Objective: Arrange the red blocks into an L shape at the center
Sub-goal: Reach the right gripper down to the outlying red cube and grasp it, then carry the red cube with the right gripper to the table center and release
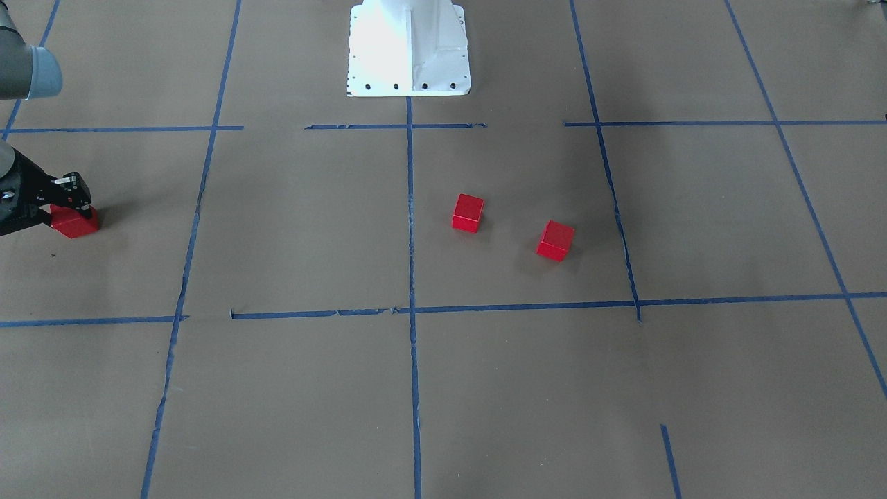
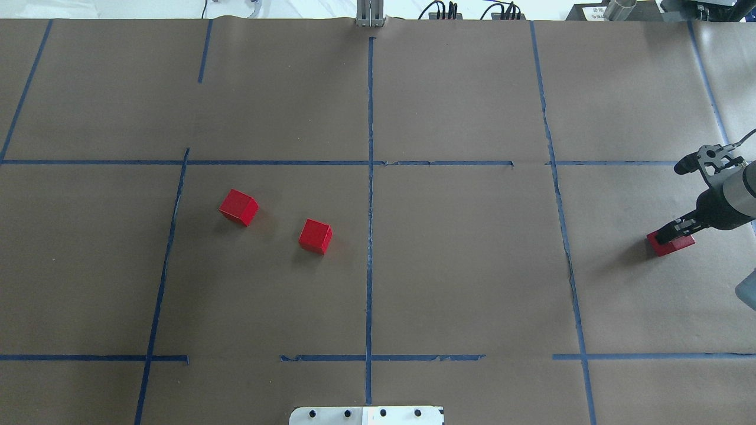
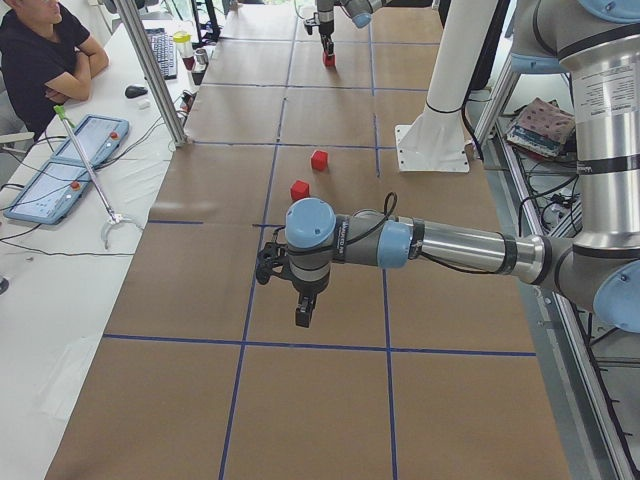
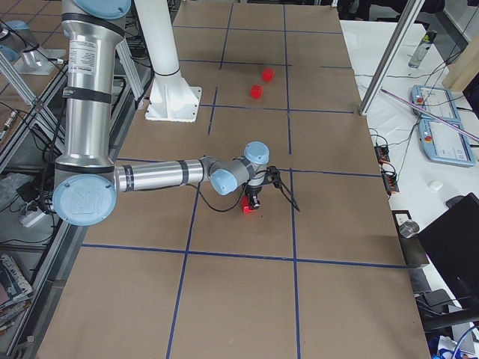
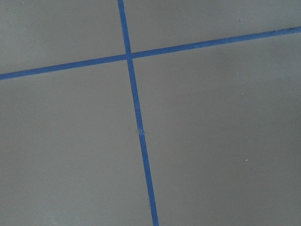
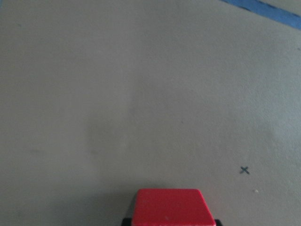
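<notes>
- Right end effector (image 1: 72, 206), front-facing view: half cut off by the frame edge, clamped on one red block (image 1: 75, 223) on the worktop (image 1: 312, 229); second block (image 1: 468, 213) and third block (image 1: 556, 240) lie near the middle tape line (image 1: 410, 208).
- Overhead: right arm (image 2: 727, 200) reaches in low.
- Left-end view: left end effector (image 3: 302, 318) points down; whether it is open or closed cannot be told.
</notes>
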